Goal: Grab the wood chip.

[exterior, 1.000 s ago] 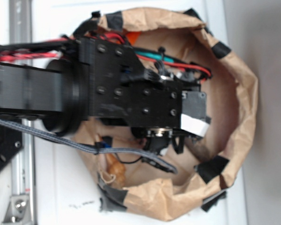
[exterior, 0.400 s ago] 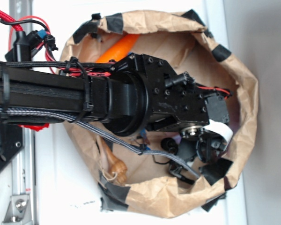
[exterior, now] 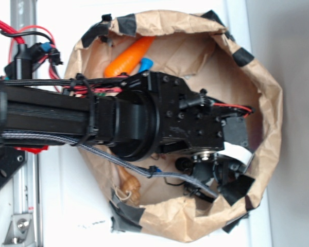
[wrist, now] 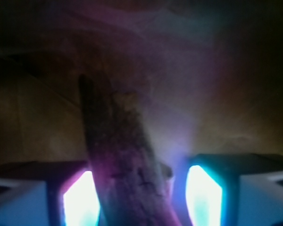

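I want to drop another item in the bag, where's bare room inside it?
Bare floor lies at the bag's upper right, between the carrot and the far wall. The lower half is crowded: arm, hand, cable, seashell.

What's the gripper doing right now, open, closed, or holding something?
Gripper: open, its lit fingers either side of the wood chip, not yet clamped on it.

1. A matte black, boxy robot arm (exterior: pixel 41 116) ending in a round black wrist collar (exterior: pixel 136 123); dark round screw heads (exterior: pixel 171 99) dot its housing.
2. A grey braided cable (exterior: pixel 92 151) runs along it; red and black wires (exterior: pixel 20 38) loop near its base; black zip ties bind them.
3. A white label (exterior: pixel 237 152) sits near the tip.
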### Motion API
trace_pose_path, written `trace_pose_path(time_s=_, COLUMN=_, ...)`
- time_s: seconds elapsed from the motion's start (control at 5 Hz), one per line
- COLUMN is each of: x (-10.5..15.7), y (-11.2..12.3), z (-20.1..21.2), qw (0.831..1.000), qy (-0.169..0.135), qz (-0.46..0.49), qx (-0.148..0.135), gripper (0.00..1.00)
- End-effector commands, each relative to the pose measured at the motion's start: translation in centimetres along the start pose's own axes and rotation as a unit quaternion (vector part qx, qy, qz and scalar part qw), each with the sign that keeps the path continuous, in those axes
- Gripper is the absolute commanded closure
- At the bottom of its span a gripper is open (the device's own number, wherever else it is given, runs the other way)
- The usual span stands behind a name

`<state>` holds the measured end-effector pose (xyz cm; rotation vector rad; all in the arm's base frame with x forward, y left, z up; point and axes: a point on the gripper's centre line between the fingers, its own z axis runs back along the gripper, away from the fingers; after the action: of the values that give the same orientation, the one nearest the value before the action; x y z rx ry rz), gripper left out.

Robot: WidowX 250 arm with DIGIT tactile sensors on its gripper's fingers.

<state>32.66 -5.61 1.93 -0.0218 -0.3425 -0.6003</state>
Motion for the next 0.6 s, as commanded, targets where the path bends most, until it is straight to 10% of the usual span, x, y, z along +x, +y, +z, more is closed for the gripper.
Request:
trace_pose_path(time_s=0.0, x=-0.5, y=0.2, z=4.2, qw=0.998, qy=-0.034, qz=0.044, qx=0.033, gripper=1.0)
trace_pose_path(time_s=0.4, x=-1.3, y=2.5, z=14.2, qw=0.971, qy=0.002, qz=0.234, qx=0.047, gripper=1.0)
